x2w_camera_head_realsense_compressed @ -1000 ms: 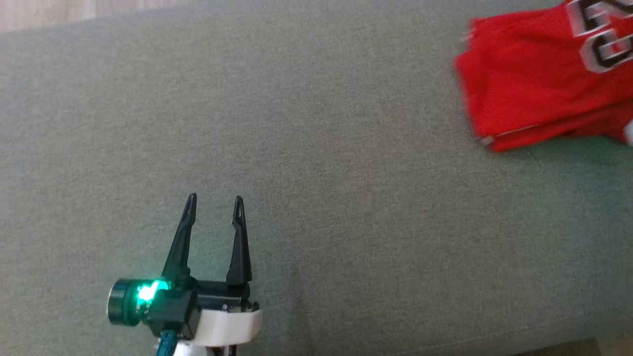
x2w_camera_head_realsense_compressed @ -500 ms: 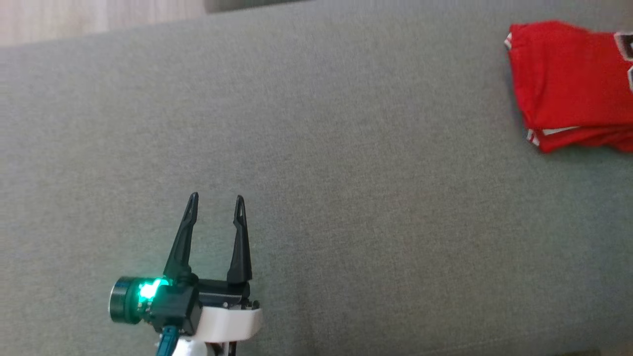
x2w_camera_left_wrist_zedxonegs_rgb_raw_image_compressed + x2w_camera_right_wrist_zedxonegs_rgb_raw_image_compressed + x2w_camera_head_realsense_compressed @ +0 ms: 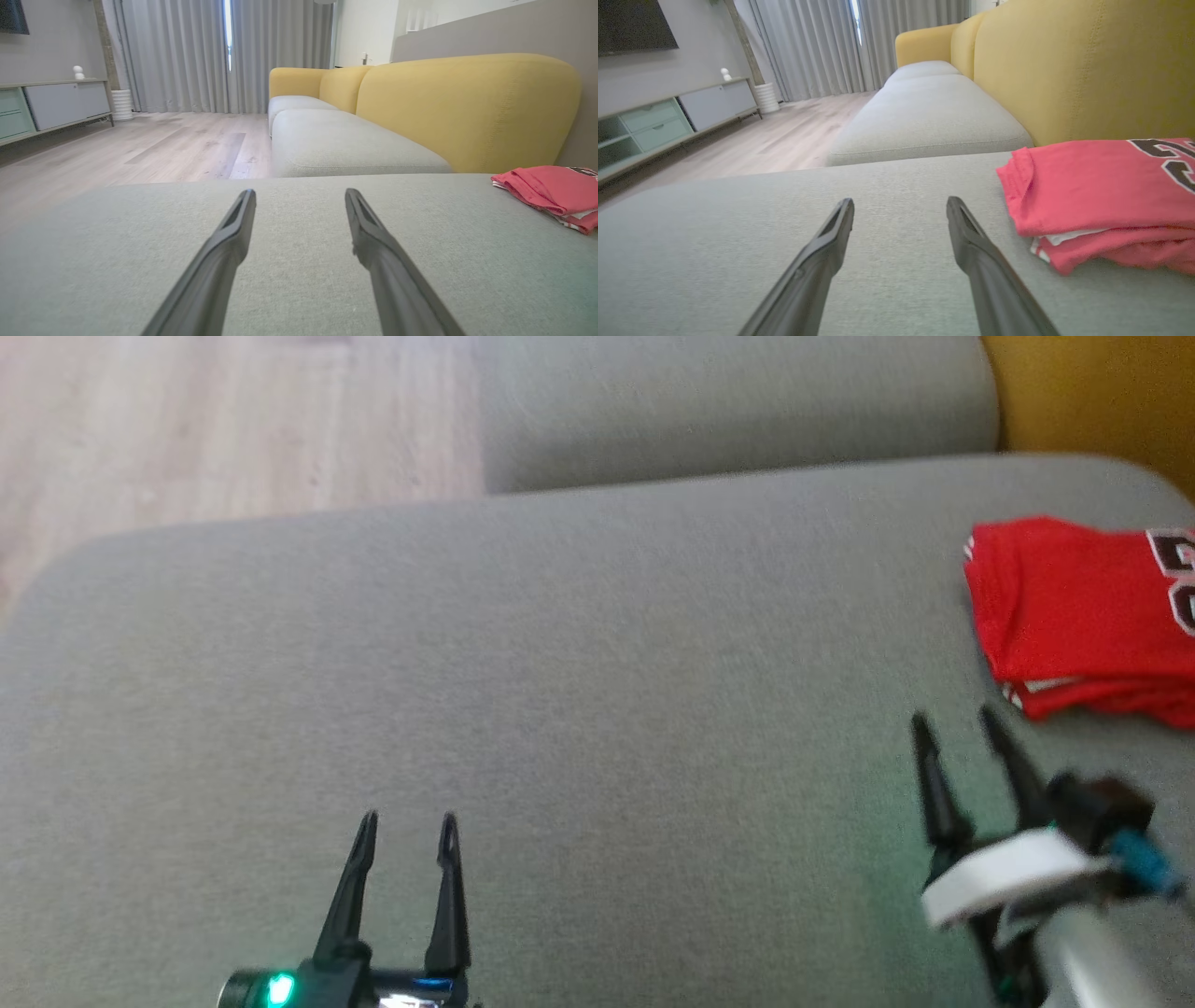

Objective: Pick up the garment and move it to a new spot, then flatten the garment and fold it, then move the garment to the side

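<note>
The garment (image 3: 1074, 611) is a red jersey with dark and white lettering, folded into a thick stack at the far right of the grey cushion (image 3: 597, 691). It also lies at the right in the left wrist view, garment (image 3: 551, 191), and in the right wrist view, garment (image 3: 1092, 196). My right gripper (image 3: 954, 726) hovers open just in front and left of the stack, apart from it, nothing between its fingers. Low at the left, my left gripper (image 3: 408, 823) stands open and empty over bare cushion.
A second grey cushion (image 3: 738, 406) adjoins behind, with a yellow backrest (image 3: 1092, 397) at the far right. Pale wood floor (image 3: 224, 425) lies beyond the cushion's far left edge. A low cabinet (image 3: 672, 121) and curtains (image 3: 224, 56) stand across the room.
The head camera has tilted, bringing the floor, second cushion and backrest into sight. My right gripper has come into view, open, beside the folded garment. The garment lies settled.
</note>
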Controlling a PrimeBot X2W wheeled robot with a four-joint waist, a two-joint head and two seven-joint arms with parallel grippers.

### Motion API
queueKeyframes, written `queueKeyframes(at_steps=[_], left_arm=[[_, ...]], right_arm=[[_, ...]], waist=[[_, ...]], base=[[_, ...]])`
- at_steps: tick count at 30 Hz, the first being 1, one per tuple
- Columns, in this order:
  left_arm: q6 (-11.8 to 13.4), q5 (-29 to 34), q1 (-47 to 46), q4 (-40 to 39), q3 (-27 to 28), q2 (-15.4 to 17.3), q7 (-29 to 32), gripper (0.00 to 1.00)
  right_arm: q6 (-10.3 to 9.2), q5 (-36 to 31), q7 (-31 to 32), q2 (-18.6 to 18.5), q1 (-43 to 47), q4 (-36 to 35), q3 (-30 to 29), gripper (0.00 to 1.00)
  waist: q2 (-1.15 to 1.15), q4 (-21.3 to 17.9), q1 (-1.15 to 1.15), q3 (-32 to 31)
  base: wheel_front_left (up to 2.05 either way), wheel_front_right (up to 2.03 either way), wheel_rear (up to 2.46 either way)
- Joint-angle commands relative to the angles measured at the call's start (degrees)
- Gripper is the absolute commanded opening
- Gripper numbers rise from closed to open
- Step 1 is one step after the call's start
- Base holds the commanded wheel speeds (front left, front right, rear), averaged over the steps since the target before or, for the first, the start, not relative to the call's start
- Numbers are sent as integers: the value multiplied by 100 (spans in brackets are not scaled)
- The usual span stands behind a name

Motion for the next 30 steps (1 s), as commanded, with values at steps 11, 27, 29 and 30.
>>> queueKeyframes(at_steps=[11, 27, 29, 30], left_arm=[[-83, 8, 344, -178, 518, -38, -55, 100], [-176, 137, 559, -156, 671, -38, -55, 100], [-177, 143, 559, -159, 669, -38, -55, 100], [-176, 152, 557, -162, 666, -38, -55, 100]], right_arm=[[21, -463, -270, 541, 1654, -1814, 48, 100], [21, -712, -272, 759, 2044, -2014, -180, 100], [21, -699, -272, 763, 2041, -2009, -183, 100], [21, -696, -272, 768, 2042, -2009, -185, 100]], waist=[[0, 337, 1, -682], [0, 261, 1, -769], [0, 258, 1, -772], [0, 256, 1, -774]], base=[[0, 0, 0], [0, 0, 0], [0, 0, 0], [0, 0, 0]])
